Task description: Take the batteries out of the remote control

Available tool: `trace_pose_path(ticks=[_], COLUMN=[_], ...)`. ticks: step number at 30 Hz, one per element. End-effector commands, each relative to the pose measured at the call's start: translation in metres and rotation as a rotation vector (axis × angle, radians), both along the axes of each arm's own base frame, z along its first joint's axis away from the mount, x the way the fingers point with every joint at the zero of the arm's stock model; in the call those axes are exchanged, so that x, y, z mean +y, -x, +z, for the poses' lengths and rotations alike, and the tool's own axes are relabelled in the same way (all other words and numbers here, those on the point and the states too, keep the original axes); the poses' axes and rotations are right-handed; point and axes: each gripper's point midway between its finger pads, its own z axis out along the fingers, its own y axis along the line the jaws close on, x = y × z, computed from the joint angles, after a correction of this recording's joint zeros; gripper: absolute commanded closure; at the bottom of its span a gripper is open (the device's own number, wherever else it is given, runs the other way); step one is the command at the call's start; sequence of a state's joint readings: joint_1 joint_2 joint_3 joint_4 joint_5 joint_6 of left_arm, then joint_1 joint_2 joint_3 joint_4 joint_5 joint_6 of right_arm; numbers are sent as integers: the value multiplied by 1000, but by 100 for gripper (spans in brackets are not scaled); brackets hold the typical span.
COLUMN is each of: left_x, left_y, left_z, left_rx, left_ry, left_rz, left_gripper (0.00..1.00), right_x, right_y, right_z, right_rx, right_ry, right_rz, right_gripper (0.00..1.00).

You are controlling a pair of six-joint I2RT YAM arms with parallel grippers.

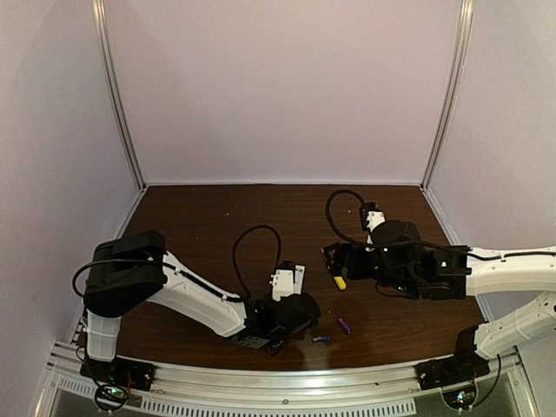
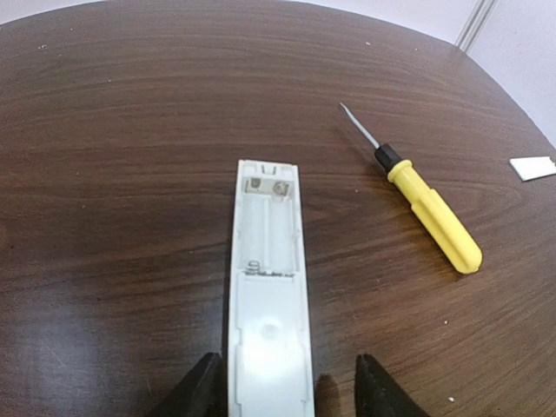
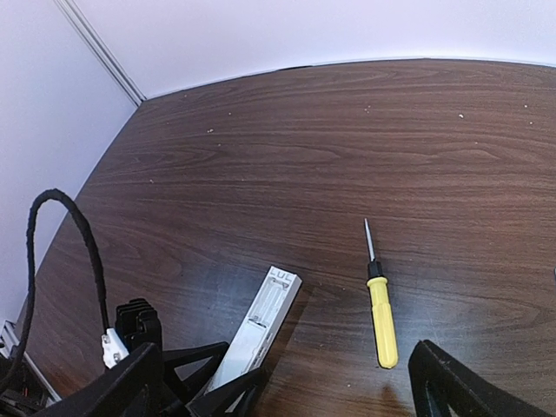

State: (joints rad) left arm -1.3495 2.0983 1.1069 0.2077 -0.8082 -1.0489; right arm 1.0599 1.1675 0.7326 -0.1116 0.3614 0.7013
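The white remote control [image 2: 268,304] lies on the dark wooden table with its back up and its battery bay open and empty. It also shows in the right wrist view [image 3: 261,326]. My left gripper [image 2: 280,395] is open around the remote's near end. Its left finger is against the remote's edge and its right finger [image 2: 378,393] stands apart from it. Two purple-blue batteries [image 1: 321,338] [image 1: 345,326] lie loose on the table to the right of the left gripper [image 1: 291,310]. My right gripper [image 3: 287,382] is wide open and empty, above the table beyond the remote [image 1: 334,259].
A yellow-handled screwdriver [image 2: 432,217] lies to the right of the remote, tip pointing away; it also shows in the right wrist view [image 3: 380,317] and the top view [image 1: 339,281]. A flat white cover strip [image 2: 532,167] lies further right. White walls enclose the table.
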Motion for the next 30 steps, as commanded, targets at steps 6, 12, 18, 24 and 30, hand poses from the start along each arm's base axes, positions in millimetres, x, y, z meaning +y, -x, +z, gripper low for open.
trace_pose_path(ticks=[6, 12, 18, 24, 30], left_x=[-10, -6, 10, 38, 74], left_y=[1, 0, -2, -2, -6], left_z=[9, 20, 35, 61, 98], left_rx=[-41, -64, -99, -151, -226], left_ry=[-18, -40, -102, -179, -317], left_rz=[-13, -16, 2, 8, 33], left_gripper=[24, 3, 3, 3, 3], right_x=[5, 6, 7, 8, 11], right_y=[3, 5, 8, 11, 15], right_z=[-2, 0, 5, 11, 10], right_rx=[-6, -10, -26, -47, -51], right_ry=[5, -1, -20, -48, -55], right_rz=[34, 46, 65, 92, 117], right_gripper=[0, 0, 0, 0, 0])
